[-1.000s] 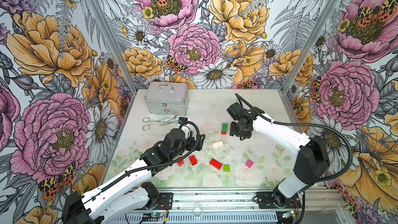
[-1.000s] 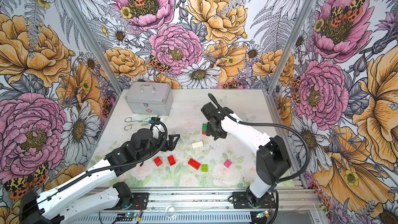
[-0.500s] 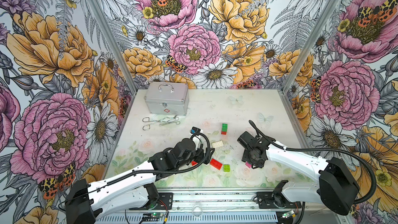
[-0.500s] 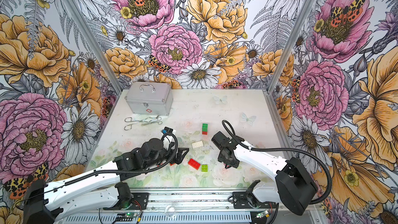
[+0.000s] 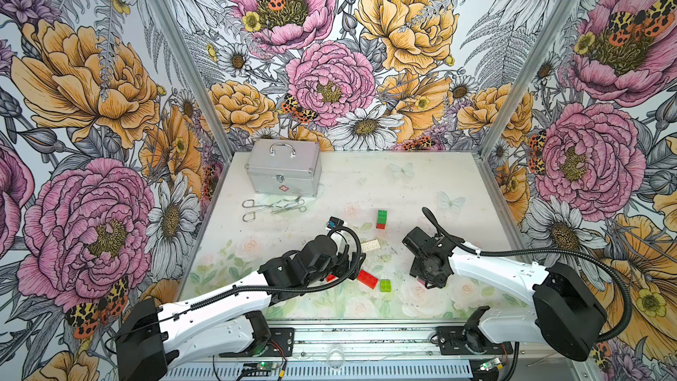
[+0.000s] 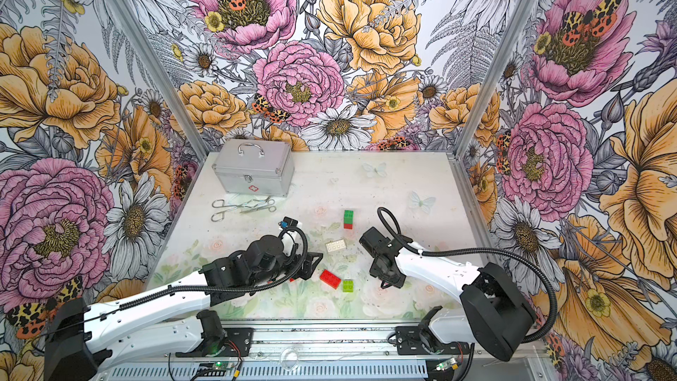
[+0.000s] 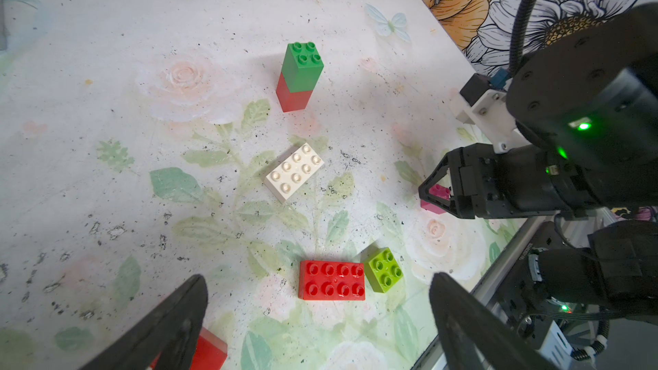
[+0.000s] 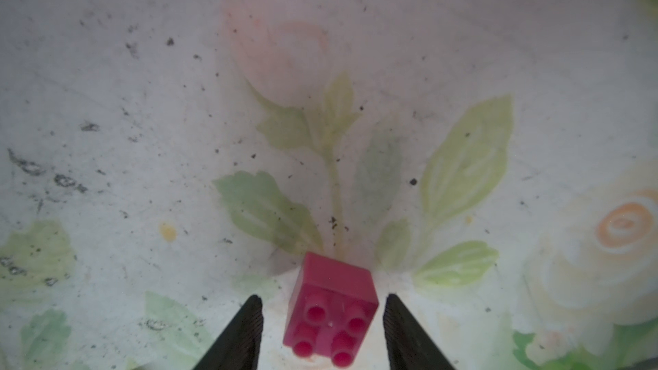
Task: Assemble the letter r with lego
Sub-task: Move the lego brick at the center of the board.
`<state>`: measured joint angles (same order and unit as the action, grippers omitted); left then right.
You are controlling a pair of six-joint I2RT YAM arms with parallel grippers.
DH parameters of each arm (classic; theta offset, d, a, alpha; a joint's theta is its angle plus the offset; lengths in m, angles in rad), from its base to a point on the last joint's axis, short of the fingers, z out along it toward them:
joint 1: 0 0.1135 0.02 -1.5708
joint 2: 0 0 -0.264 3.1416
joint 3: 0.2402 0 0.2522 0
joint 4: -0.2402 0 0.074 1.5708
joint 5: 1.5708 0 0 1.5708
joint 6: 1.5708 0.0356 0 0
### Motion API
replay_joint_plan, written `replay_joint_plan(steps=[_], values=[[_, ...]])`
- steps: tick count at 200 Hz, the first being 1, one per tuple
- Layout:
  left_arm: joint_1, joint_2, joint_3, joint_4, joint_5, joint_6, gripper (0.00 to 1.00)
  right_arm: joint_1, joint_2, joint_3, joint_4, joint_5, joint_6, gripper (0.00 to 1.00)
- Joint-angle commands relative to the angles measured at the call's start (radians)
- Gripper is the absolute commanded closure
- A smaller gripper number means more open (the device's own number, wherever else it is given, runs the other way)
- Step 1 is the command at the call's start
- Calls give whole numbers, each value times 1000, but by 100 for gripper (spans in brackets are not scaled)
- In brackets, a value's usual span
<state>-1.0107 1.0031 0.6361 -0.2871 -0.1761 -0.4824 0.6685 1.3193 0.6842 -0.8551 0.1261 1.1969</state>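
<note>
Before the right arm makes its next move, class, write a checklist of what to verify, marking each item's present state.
1. The small pink square plastic brick lies between the jaws of the right claw: ok.
2. The right claw is shut on it: not ok, a gap shows beside the brick.
3. The pink brick's studs face up: ok.
4. The left claw is open and empty: ok.
5. The green-on-red plastic brick stack stands upright, clear of both arms: ok.
</note>
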Motion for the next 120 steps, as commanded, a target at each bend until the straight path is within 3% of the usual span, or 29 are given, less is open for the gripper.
replay_joint_plan(steps=[1, 63, 120], values=[[-8, 13, 34, 21, -24, 5, 1, -7, 14, -5, 18, 2, 8, 48], [3, 22, 34, 16, -26, 10, 1, -22, 72, 27, 36, -14, -53, 65], [62, 49, 54, 17, -19, 19, 1, -148, 188, 223, 8, -4, -328, 68]])
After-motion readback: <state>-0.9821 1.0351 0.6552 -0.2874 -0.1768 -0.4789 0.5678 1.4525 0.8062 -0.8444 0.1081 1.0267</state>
